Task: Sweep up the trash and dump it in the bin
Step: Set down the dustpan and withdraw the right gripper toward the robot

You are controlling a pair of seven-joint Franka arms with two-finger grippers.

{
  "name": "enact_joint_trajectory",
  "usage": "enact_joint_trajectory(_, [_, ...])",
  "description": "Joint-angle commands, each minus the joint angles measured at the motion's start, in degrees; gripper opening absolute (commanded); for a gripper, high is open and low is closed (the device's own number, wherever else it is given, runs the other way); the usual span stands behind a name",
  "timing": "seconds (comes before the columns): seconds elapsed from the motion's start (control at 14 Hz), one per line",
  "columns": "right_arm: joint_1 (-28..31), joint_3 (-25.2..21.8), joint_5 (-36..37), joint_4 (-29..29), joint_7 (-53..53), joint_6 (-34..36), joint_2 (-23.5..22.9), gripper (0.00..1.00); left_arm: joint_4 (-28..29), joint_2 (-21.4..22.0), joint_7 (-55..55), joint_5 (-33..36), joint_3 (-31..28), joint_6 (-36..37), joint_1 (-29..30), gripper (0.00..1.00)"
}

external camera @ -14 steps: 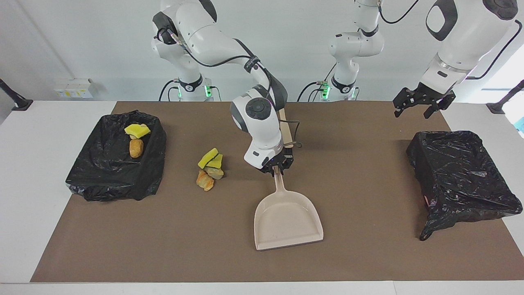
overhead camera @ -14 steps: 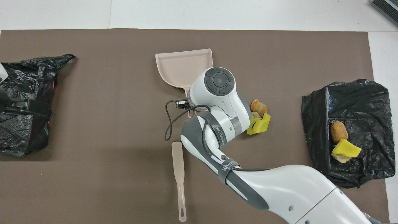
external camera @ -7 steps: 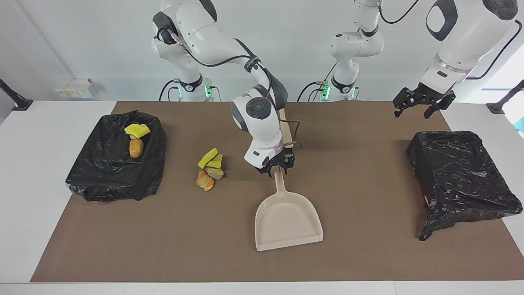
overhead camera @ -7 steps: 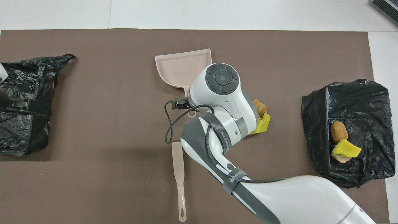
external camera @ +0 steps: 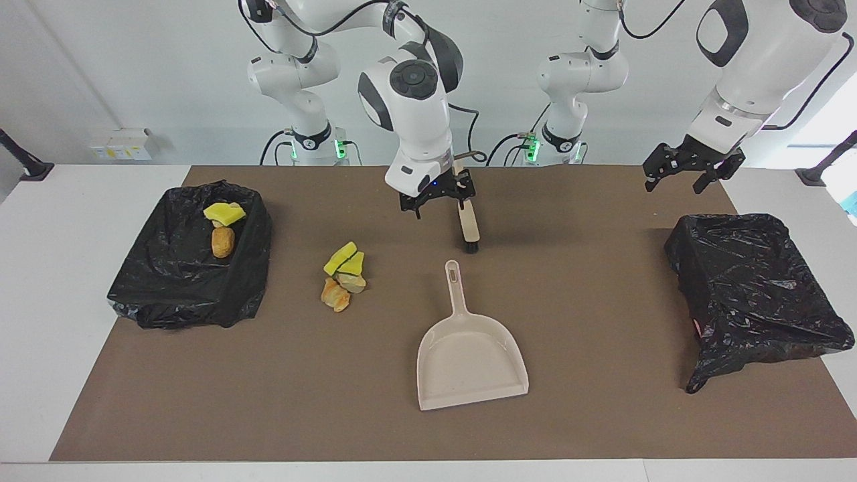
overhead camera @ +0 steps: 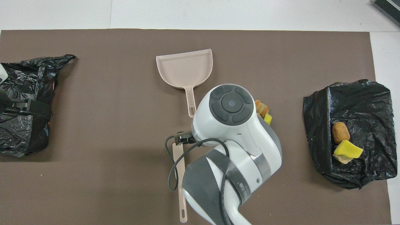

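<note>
Brown mat covers the worktop (external camera: 602, 428). Bin (external camera: 191, 268) at the right arm's end already holds three pieces. Trash (external camera: 343, 276) pile lies loose on the mat between that bin and the dustpan (external camera: 471, 358), which lies unheld. Right hand (external camera: 436, 199), fingers apart and empty, hangs over the brush (external camera: 467, 224). Judged step: fetching the brush; next move calls for a descent onto its handle. Second bin (external camera: 753, 288); left hand (external camera: 693, 171) waits open above it. Nothing blocks.

Yellow-green and tan trash (external camera: 343, 276) heaped beside beige dustpan (external camera: 469, 355).
</note>
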State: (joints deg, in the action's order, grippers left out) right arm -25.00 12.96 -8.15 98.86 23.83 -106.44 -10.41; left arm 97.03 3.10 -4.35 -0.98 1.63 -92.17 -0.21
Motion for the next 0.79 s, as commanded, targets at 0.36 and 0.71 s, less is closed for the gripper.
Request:
enact_joint_trajectory(0.36, [-6.5,1.0,-8.2,20.8,-2.4,-10.5,9.3,1.0,0.4,0.8,-0.6,1.2,0.5,0.2,0.7,1.0])
enact_joint_trajectory(0.71, [-11.5,1.0,-8.2,27.1,2.8,-20.8,7.7,1.0,0.4,0.8,-0.6,1.2,0.6,0.2,0.7,1.0])
